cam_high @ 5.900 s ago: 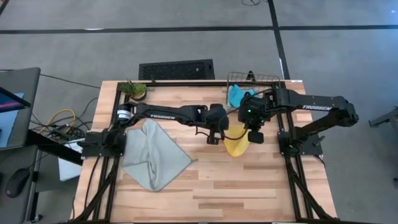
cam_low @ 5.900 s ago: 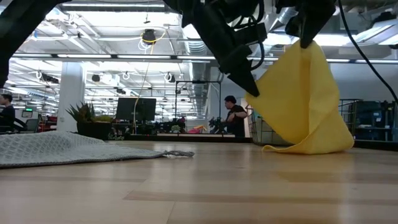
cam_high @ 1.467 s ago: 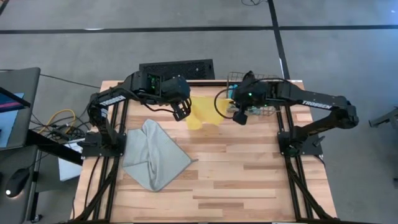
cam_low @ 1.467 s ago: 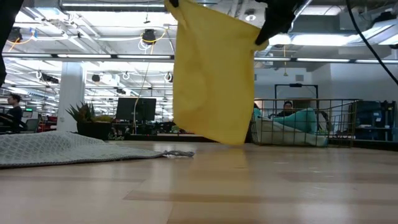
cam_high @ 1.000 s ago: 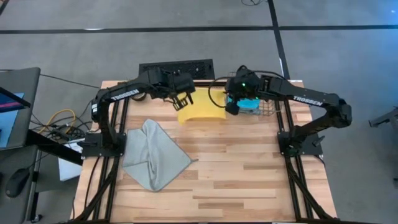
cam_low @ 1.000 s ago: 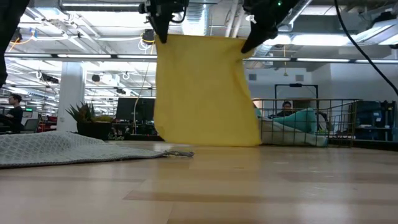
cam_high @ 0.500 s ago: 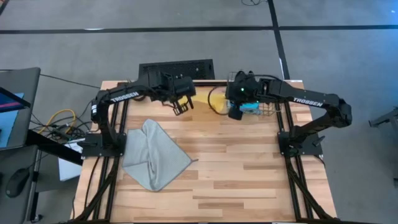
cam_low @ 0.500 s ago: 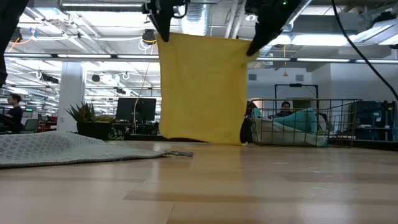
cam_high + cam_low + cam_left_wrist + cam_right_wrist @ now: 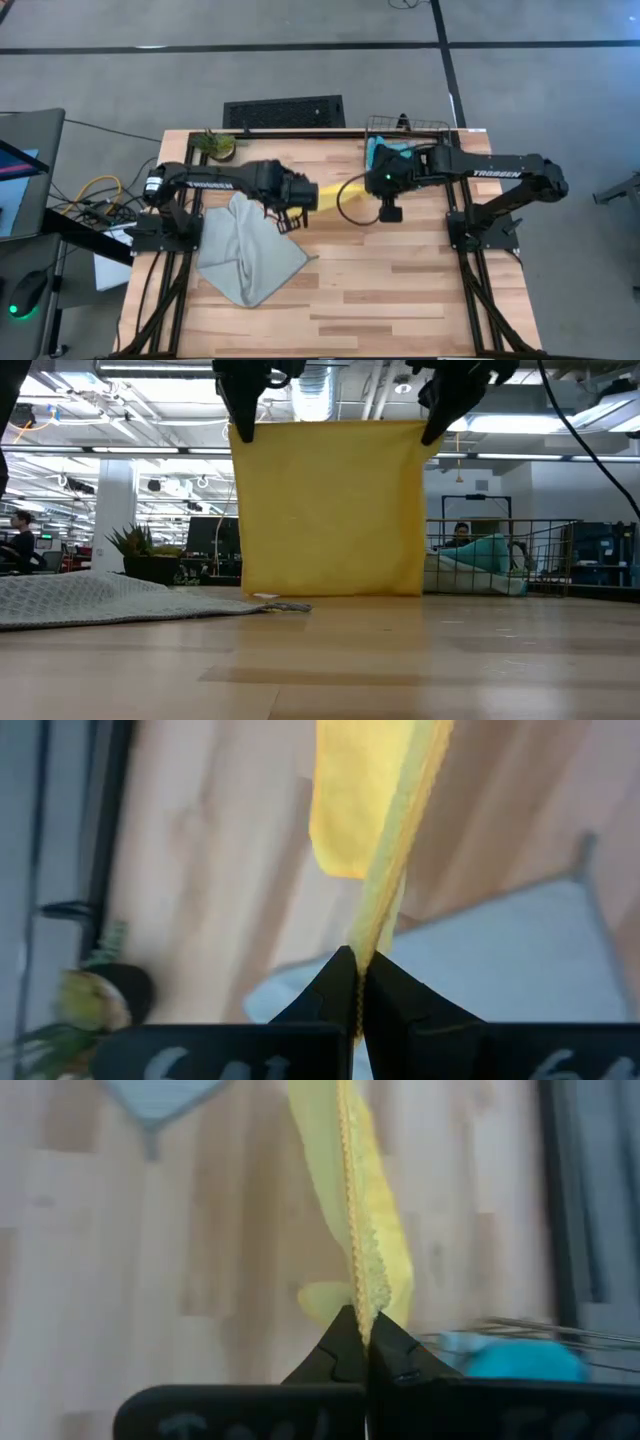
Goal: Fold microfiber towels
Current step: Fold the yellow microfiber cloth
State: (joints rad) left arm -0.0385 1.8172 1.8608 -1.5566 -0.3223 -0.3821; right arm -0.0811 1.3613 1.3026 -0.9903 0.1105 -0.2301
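Between the left gripper (image 9: pixel 243 422) and right gripper (image 9: pixel 432 426), both clamped on its top corners, hangs the yellow towel (image 9: pixel 328 510).

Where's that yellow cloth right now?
The yellow towel hangs spread above the table's middle, each top corner pinched by the left gripper and right gripper, with the grey-green towel lying to its left.

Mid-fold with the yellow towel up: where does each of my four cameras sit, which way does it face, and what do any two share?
High: overhead, straight down; both arms, left hand and right hand stretching the yellow towel.
Low: table height, facing the room; towel hanging, grey-green towel flat.
Left wrist: along its shut hand pinching the towel's edge.
Right wrist: likewise, its hand.
All four share the yellow towel.
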